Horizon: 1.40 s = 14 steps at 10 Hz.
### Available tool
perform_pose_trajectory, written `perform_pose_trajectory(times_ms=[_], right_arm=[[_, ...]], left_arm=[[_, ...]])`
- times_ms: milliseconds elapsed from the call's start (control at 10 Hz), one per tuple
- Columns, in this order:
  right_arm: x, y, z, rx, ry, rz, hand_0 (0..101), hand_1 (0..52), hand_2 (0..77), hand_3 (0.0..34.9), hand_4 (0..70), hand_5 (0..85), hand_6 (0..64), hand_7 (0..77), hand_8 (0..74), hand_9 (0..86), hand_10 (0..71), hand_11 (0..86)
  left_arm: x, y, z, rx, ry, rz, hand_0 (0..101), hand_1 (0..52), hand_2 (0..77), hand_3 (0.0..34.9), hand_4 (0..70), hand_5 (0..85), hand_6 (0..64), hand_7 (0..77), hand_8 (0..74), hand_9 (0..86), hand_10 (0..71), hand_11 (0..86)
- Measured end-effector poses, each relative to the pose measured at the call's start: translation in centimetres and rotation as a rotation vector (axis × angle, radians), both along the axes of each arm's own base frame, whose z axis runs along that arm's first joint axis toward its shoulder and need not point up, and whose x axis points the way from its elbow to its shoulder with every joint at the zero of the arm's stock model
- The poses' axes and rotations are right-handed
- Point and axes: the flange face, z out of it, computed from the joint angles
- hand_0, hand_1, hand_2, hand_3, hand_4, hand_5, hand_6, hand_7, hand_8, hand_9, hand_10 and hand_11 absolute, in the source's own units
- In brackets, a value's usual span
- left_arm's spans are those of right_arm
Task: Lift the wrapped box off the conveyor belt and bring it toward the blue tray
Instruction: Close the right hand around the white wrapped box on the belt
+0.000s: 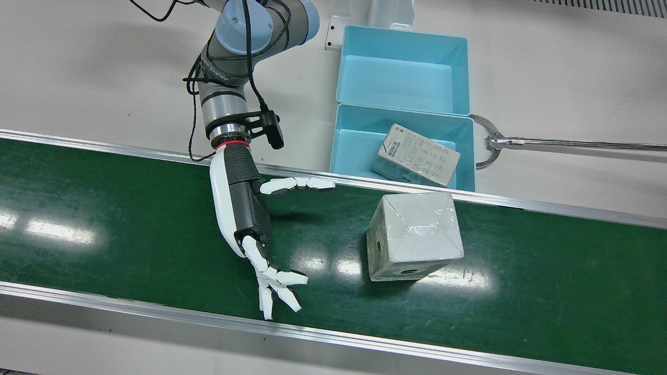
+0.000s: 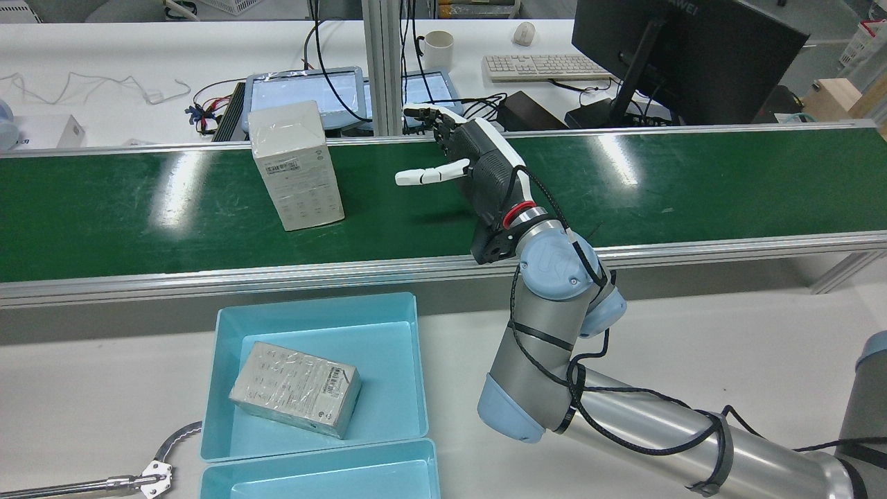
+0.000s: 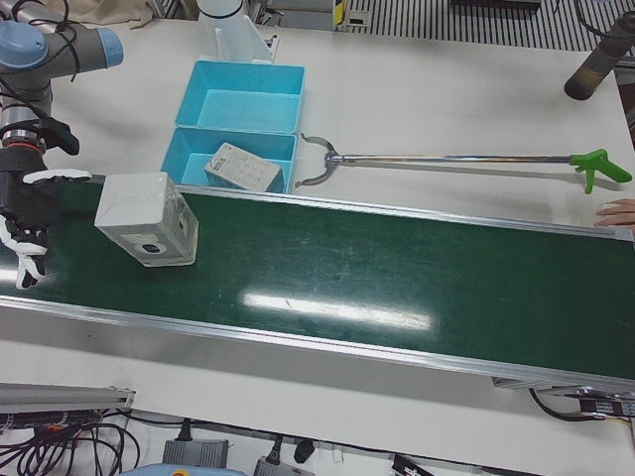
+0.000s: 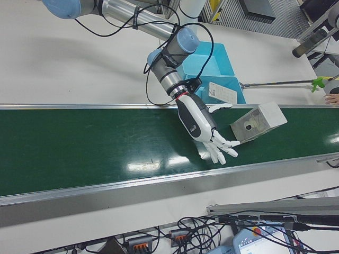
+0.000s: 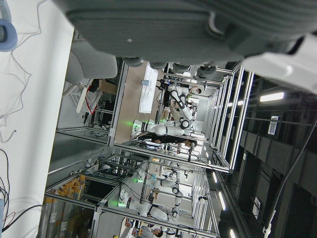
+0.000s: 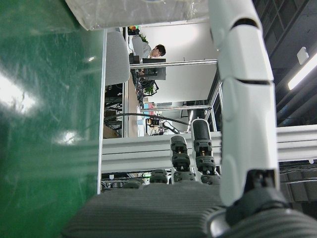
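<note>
The wrapped box [image 1: 414, 234] is grey-white under clear film and stands upright on the green conveyor belt [image 1: 104, 219]. It also shows in the rear view [image 2: 296, 166] and the right-front view [image 4: 258, 121]. My right hand [image 1: 245, 208] is open, fingers spread, low over the belt beside the box with a gap between them; in the rear view [image 2: 478, 166] it is to the box's right. The blue tray [image 1: 336, 135] sits just off the belt's edge near the box. My left hand [image 5: 198, 29] shows only as a grey palm edge in its own view.
A second wrapped box [image 1: 417, 155] lies flat in the near blue tray; another blue tray [image 1: 401, 31] adjoins it. A metal reacher tool [image 1: 547, 141] lies on the table next to the trays. A person's hand [image 3: 615, 211] rests at the table's far edge.
</note>
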Motion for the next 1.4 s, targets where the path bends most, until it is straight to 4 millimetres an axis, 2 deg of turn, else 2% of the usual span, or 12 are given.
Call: perform_pose_trajectory(times_ms=[100, 1200, 1300, 1400], right_arm=[[-0.1, 0.0, 0.1, -0.002, 0.002, 0.001, 50, 16.9, 13.1, 0.9, 12.5, 27.3, 4.9, 7.1, 1.1, 3.3, 0.0, 1.1], [-1.6, 0.4, 0.0, -0.007, 0.011, -0.014, 50, 16.9, 13.6, 0.8, 14.2, 27.3, 4.9, 8.2, 1.1, 3.3, 0.0, 1.1], [-1.8, 0.3, 0.0, -0.008, 0.013, -0.015, 50, 17.5, 16.9, 1.3, 15.3, 28.4, 12.5, 17.5, 8.2, 12.0, 0.0, 1.1], [-1.9, 0.3, -0.3, -0.007, 0.012, -0.015, 50, 17.5, 16.9, 1.3, 19.1, 36.0, 12.5, 17.5, 8.2, 12.0, 0.0, 1.1]], left_arm=[[0.0, 0.0, 0.0, 0.0, 0.0, 0.0, 0, 0.0, 0.5, 0.0, 0.0, 1.1, 0.5, 0.0, 0.5, 0.0, 0.5, 0.5], [0.0, 0.0, 0.0, 0.0, 0.0, 0.0, 0, 0.0, 1.1, 0.0, 0.0, 1.1, 0.5, 0.0, 0.5, 0.0, 0.5, 0.5], [0.0, 0.0, 0.0, 0.0, 0.0, 0.0, 0, 0.0, 0.5, 0.0, 0.0, 1.1, 0.5, 0.0, 0.5, 0.0, 0.5, 0.5], [0.0, 0.0, 0.0, 0.0, 0.0, 0.0, 0, 0.0, 0.5, 0.0, 0.0, 1.1, 0.5, 0.5, 0.5, 0.0, 0.5, 0.5]])
